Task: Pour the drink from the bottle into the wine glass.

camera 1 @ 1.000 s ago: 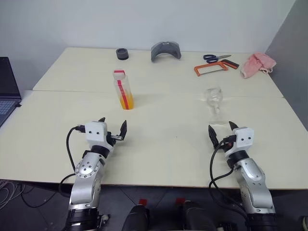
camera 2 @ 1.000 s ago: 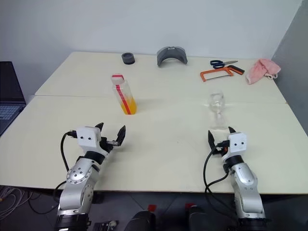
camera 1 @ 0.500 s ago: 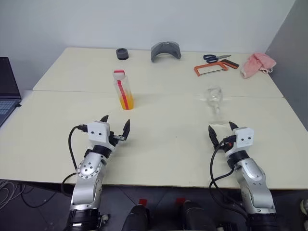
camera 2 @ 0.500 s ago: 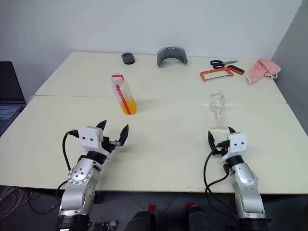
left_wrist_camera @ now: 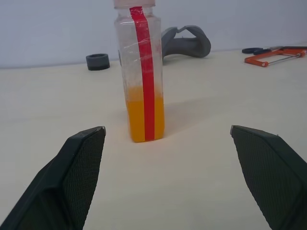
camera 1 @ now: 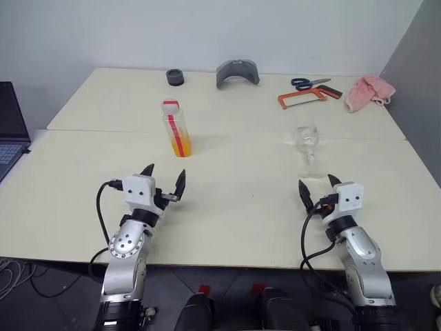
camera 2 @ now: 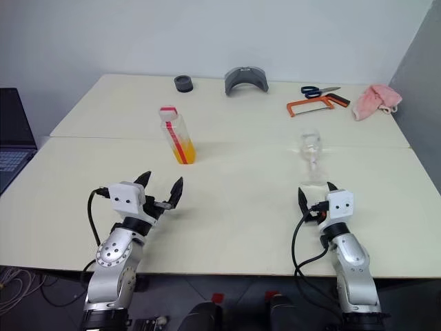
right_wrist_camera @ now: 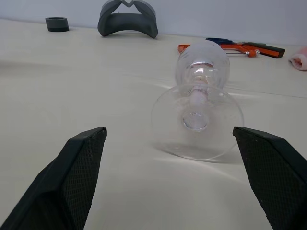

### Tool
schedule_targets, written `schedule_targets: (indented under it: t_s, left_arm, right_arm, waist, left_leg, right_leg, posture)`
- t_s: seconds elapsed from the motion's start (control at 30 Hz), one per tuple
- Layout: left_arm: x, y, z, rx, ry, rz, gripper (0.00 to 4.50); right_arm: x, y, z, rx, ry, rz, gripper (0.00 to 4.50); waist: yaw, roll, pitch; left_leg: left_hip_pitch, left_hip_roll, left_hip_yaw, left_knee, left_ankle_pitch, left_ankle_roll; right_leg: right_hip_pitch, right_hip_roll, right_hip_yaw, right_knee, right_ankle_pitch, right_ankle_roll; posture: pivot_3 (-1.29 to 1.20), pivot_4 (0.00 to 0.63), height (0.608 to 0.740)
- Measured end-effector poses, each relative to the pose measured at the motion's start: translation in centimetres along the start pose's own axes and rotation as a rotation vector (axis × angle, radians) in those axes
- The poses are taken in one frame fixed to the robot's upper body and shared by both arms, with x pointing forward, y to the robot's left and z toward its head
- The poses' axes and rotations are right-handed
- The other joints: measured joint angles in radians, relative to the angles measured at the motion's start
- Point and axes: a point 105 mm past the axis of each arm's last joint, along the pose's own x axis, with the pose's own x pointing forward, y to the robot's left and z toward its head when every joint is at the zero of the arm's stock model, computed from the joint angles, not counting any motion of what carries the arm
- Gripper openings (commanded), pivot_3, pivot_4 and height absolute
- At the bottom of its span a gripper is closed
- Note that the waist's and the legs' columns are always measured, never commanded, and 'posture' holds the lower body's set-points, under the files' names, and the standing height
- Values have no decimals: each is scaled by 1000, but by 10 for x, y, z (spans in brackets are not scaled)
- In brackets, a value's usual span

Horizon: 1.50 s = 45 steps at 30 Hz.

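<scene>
Bottle (camera 1: 176, 128) upright on the table (camera 1: 241, 207), cap on, left of the middle and ahead of the left gripper (camera 1: 164, 179). Orange drink (left_wrist_camera: 144, 115) low in the bottle, red stripe down the side. Glass (camera 1: 306, 144) on the right, lying on its side with its round foot toward the right gripper (camera 1: 316, 185), near it but not touching. Both grippers spread wide, holding nothing, low over the near part of the table. Far back: a black ring (camera 1: 175, 77), a grey curved thing (camera 1: 238, 72), blue scissors (camera 1: 309, 83), an orange saw (camera 1: 300, 100), a pink cloth (camera 1: 369, 92). A laptop (camera 1: 9, 127) at the left edge.
</scene>
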Motion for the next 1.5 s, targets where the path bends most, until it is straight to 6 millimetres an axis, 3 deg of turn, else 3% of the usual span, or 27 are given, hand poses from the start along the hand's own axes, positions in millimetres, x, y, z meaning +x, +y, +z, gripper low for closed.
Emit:
schedule_targets:
  t_s: [0.33, 0.43, 0.63, 0.87, 1.2, 1.5]
  left_arm:
    - [4, 2, 5, -20, -18, 8, 4483]
    - [10, 6, 7, 26, 0, 44, 4483]
    - [31, 10, 21, 70, -4, 108, 4483]
    - [57, 6, 34, 50, -18, 117, 4483]
    - [92, 9, 37, -7, 40, 173, 4483]
    - [107, 19, 40, 17, 59, 205, 4483]
  right_arm:
    - [0, 0, 1, 0, -2, 5, 4500]
    - [0, 5, 5, -16, -12, 75, 4500]
    - [4, 46, 41, -37, -94, 353, 4500]
    - [15, 60, 74, -60, -107, 500, 4500]
    - [20, 72, 68, 28, 14, 582, 4500]
    - [20, 80, 75, 49, 15, 618, 4500]
  waist:
    - [0, 0, 0]
    - [0, 0, 0]
    - [-1, 0, 0]
    - [2, 0, 0]
    - [0, -1, 0]
    - [1, -1, 0]
  left_leg:
    - [0, 0, 0, 0, 0, 0]
    - [0, -1, 0, 0, 0, 0]
    - [0, -1, -1, 0, 0, 0]
    - [-1, -2, -2, 1, 0, 0]
    - [-2, -2, -2, 1, 0, 0]
    - [-2, -2, -2, 1, 0, 0]
  right_leg:
    - [0, 0, 0, 0, 0, 0]
    - [0, 0, 0, 0, 0, 0]
    - [0, 1, 0, 0, 0, 0]
    - [0, 0, -2, 0, 0, 0]
    - [0, 0, -2, 0, 0, 0]
    - [-1, 0, -2, 0, 0, 0]
  posture:
    - [0, 150, 740]
    - [0, 150, 740]
    - [0, 150, 740]
    - [0, 150, 740]
    - [0, 150, 740]
    - [0, 150, 740]
